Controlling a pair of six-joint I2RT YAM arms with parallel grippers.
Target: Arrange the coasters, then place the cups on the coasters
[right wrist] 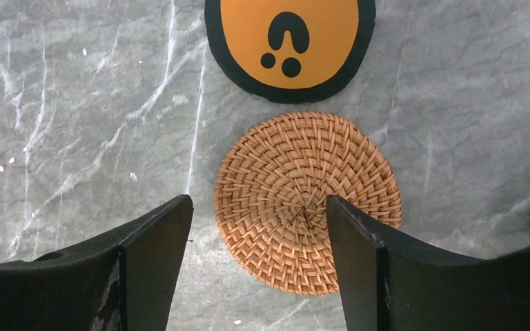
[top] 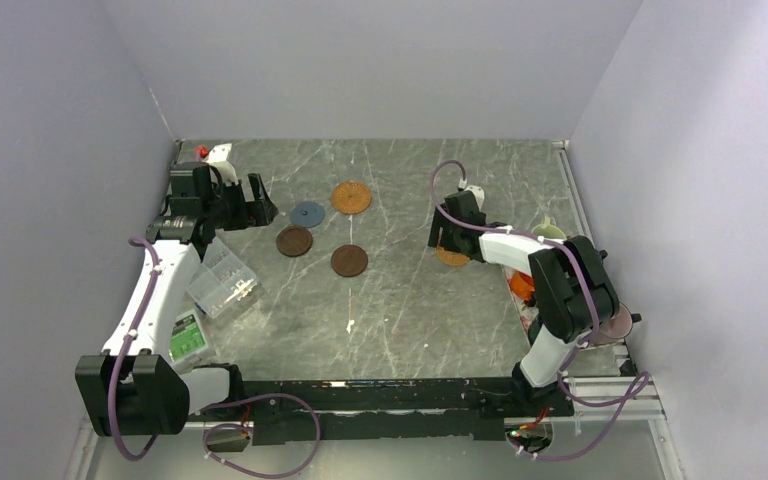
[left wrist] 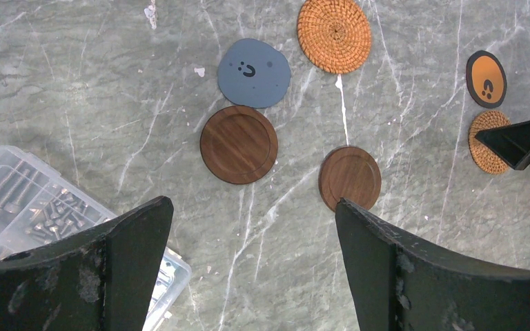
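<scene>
on the grey surface (top: 400,300): coasters partly arranged, no cup set down yet
four coasters (left wrist: 239,143) sit grouped left of centre; a woven coaster (right wrist: 308,200) and the orange-faced coaster (right wrist: 290,41) lie apart, right. right pincer (right wrist: 255,207) hangs open and empty over the woven one; left pincer (left wrist: 252,207) is spread wide, empty. cups (top: 550,231) wait at the right edge, partly hidden by the right arm (top: 560,280).

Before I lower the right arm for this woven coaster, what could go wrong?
The right gripper stands open but off-centre over the woven coaster; one finger may land on it, not beside it. The orange coaster lies close beside it and might get pushed.
</scene>
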